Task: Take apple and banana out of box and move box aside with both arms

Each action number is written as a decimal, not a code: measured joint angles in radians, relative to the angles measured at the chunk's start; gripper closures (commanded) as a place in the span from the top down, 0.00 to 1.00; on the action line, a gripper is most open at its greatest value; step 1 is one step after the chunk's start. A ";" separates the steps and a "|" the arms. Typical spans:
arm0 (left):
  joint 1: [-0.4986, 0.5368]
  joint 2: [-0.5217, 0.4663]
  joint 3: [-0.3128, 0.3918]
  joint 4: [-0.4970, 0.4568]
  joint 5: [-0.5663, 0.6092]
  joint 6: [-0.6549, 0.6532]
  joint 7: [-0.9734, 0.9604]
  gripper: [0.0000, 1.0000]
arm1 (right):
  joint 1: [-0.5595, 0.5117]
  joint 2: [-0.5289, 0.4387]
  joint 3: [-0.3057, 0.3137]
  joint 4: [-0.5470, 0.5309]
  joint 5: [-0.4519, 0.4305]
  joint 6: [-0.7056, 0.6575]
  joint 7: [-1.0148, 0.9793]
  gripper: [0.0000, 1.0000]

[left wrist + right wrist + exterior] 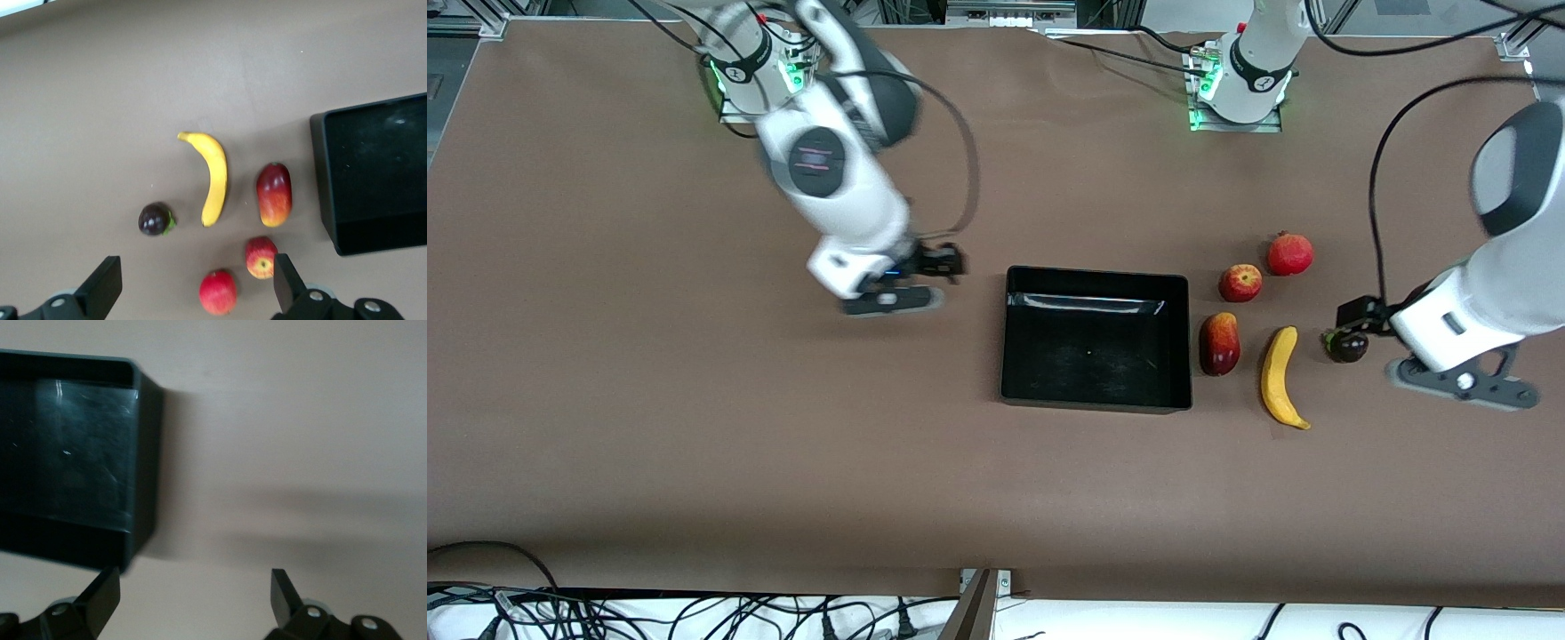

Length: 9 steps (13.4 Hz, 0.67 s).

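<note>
As we look from the front view, the box [1096,338] sits empty at mid-table, with the apple [1240,283] and the banana [1282,377] already on the table toward the left arm's end, so we judge the fruit step done and moving the box aside to come next. That calls for both arms to close in on the box's 2 short walls. The right gripper [891,300] hovers over bare table beside the box; the left gripper [1465,382] hovers past the fruit, well apart from the box.

From the left wrist view, we see its fingers [101,285] spread wide and holding nothing, above the fruit.

From the right wrist view, the fingers [101,596] are likewise spread and holding nothing, near the box's wall.
</note>
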 measured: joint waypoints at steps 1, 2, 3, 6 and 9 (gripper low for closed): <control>-0.034 -0.053 0.038 -0.030 -0.024 -0.014 -0.020 1.00 | 0.056 0.062 -0.021 0.040 -0.016 0.050 0.067 1.00; -0.071 -0.117 0.085 -0.090 -0.048 0.000 -0.034 1.00 | 0.107 0.114 -0.049 0.064 -0.028 0.098 0.111 1.00; -0.103 -0.185 0.129 -0.171 -0.061 0.052 -0.037 1.00 | 0.152 0.160 -0.079 0.079 -0.034 0.137 0.138 1.00; -0.133 -0.344 0.188 -0.406 -0.072 0.201 -0.039 1.00 | 0.208 0.236 -0.131 0.100 -0.036 0.176 0.151 0.98; -0.132 -0.369 0.195 -0.464 -0.074 0.201 -0.046 1.00 | 0.209 0.258 -0.137 0.103 -0.036 0.175 0.180 0.73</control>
